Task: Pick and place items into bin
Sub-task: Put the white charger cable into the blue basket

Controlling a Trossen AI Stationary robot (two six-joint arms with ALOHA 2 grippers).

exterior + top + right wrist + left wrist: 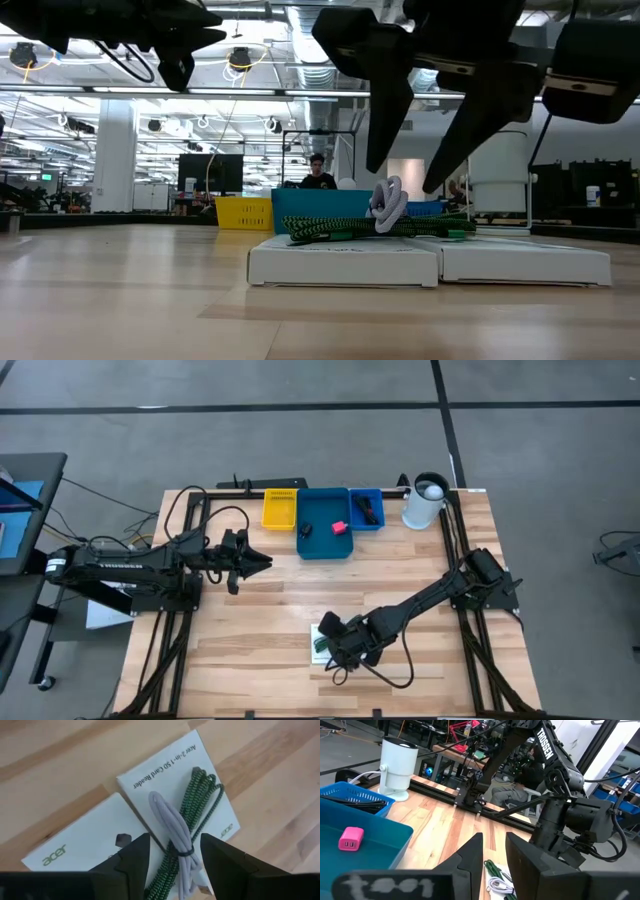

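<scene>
Right end effector (170, 857) poised directly above the coiled cables, fingers spread apart and gripping nothing, one finger to each side of the bundle. Below it, a green braided cable (197, 812) and a white cable (172, 837) lying together across two white boxes (172, 765) printed as card readers, set side by side near the front edge of the desk (260, 650). In the low view, dark fingers hanging just over the cables with a gap showing between tips and bundle.

Left end effector (262, 563) parked above the desk's left half, well apart from the items, fingers only slightly parted and empty.

At the back, a blue bin (325, 525) already containing a pink block (339, 527) and a small black piece (305, 530), flanked by a yellow basket (280, 508) and a smaller blue basket (366, 508); a white cylinder (424, 502) beside them.

Step in hand, by the look of it: approach for a pick of the cable bundle. Next move probably a straight descent until the fingers straddle the coils, then closing briefly and opening again, still over the bundle.
</scene>
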